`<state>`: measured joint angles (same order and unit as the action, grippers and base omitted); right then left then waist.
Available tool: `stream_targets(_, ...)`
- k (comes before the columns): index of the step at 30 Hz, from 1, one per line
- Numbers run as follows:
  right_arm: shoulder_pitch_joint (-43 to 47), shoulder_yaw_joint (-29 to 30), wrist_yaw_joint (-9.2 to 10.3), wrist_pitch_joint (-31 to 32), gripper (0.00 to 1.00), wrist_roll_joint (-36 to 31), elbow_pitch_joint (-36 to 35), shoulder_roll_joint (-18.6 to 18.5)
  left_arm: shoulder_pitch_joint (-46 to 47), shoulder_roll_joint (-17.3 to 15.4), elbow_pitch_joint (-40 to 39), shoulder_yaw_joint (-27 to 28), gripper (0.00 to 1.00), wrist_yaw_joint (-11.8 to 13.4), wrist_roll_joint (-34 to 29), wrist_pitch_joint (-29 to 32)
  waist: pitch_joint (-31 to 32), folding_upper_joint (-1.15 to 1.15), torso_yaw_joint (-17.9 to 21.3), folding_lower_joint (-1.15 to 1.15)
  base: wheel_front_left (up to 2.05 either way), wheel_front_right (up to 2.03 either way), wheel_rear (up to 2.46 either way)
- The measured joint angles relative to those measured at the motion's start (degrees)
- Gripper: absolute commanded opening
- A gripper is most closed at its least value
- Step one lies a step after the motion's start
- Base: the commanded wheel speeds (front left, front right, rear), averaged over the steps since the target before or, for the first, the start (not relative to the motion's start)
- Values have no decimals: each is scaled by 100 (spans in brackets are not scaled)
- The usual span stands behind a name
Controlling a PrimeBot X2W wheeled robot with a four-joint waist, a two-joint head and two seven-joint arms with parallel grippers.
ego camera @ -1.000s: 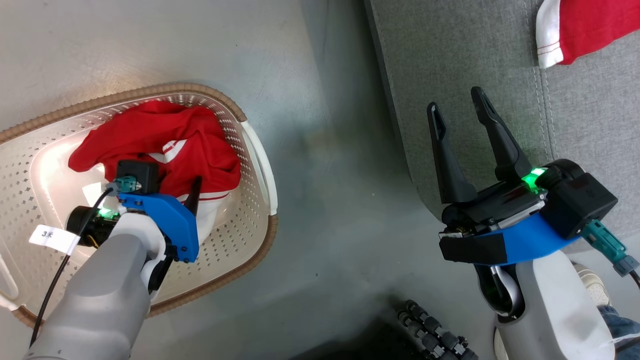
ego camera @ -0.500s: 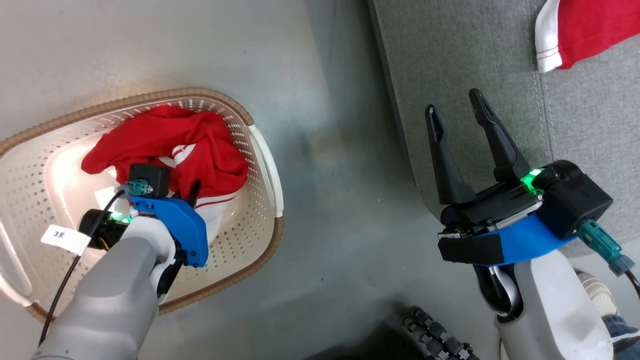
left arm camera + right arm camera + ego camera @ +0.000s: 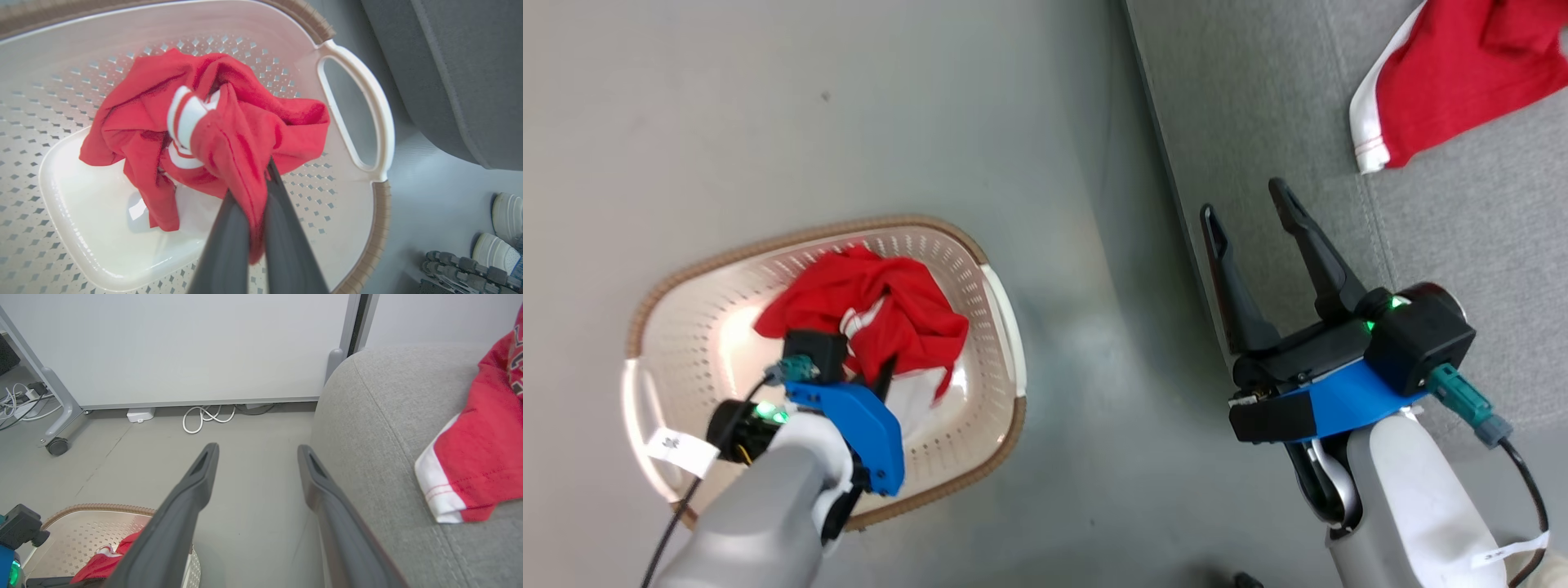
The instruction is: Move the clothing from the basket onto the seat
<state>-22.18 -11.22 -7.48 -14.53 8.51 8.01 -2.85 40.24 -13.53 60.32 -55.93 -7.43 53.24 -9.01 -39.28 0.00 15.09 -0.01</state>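
Since the earlier frame my left jaws closed, gripping one red garment (image 3: 245, 134) in the one basket (image 3: 122, 24). Right jaws stood open, empty, over the seat (image 3: 1258, 122) edge. A second garment (image 3: 1454, 73) lay on that seat.

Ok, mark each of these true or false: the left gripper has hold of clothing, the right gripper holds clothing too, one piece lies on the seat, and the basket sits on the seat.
1. The left gripper is shut on the red garment in the basket. True.
2. The right gripper holds clothing. False: it is open and empty, near the edge of the sofa.
3. A second red garment lies on the sofa. True.
4. The basket sits on the sofa. False: it stands on the floor beside the sofa.
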Motion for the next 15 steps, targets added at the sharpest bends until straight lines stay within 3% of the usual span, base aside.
stream_targets(15,864,170,0,400,100,-193,264,1,-610,163,-734,-1000,0,0,248,-425,2011,0,-681,-2,0,0,0)
